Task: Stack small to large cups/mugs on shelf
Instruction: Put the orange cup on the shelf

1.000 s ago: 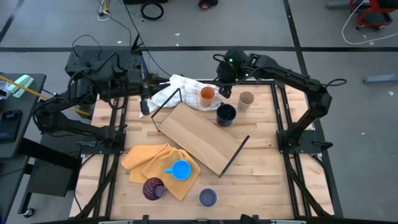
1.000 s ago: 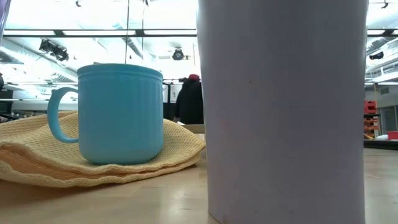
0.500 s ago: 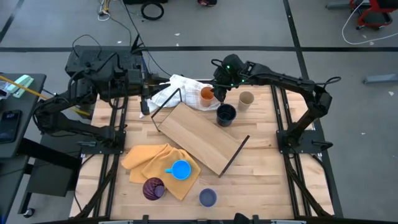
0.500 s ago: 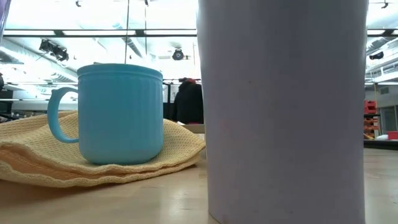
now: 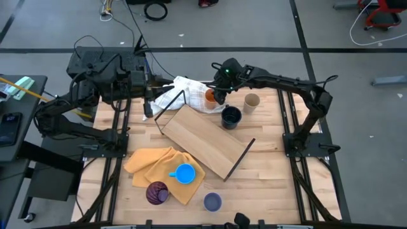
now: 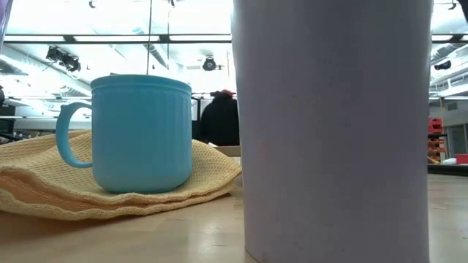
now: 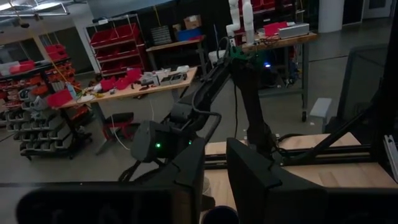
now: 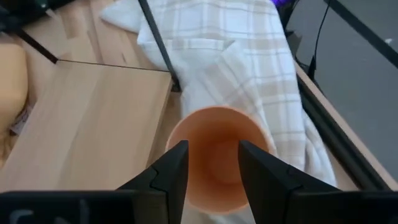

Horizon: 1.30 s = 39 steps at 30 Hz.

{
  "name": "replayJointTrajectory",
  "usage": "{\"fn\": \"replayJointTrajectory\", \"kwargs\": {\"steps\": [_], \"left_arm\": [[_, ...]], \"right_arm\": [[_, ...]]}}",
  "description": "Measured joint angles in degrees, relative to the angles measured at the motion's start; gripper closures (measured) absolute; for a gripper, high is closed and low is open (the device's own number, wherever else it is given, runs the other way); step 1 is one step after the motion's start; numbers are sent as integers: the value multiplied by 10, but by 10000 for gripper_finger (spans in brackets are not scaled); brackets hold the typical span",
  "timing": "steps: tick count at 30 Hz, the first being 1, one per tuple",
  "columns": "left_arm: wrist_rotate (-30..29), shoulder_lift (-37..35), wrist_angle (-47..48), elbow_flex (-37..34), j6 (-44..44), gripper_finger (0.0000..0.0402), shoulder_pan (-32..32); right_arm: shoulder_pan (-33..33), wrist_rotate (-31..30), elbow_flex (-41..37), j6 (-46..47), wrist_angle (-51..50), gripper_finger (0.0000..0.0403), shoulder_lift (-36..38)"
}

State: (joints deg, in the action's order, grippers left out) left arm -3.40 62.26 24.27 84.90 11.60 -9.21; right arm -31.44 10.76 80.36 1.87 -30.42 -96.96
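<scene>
Since a second ago, your right gripper (image 5: 216,94) has slid from between cups to over orange cup (image 5: 210,96), fingers (image 8: 174,163) spread, straddling rim, nothing gripped. Left gripper (image 5: 147,102) parked at desk's left rear; fingers slightly open. Shelf (image 5: 203,140): zero cups on it. All six still on desk or cloths; everything left for you.

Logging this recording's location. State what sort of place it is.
Probably a robotics lab or workshop: racks of red parts bins, cluttered workbenches and another robot arm stand beyond the table.
</scene>
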Motion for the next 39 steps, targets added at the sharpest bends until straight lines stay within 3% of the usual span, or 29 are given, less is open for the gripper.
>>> {"fn": "replayJointTrajectory", "kwargs": {"steps": [16,39], "left_arm": [[0,0,0,0,0,317,0],[0,0,0,0,-4,313,0]], "right_arm": [[-48,6,0,10,3,256,4],[-33,13,0,12,-13,256,5]]}}
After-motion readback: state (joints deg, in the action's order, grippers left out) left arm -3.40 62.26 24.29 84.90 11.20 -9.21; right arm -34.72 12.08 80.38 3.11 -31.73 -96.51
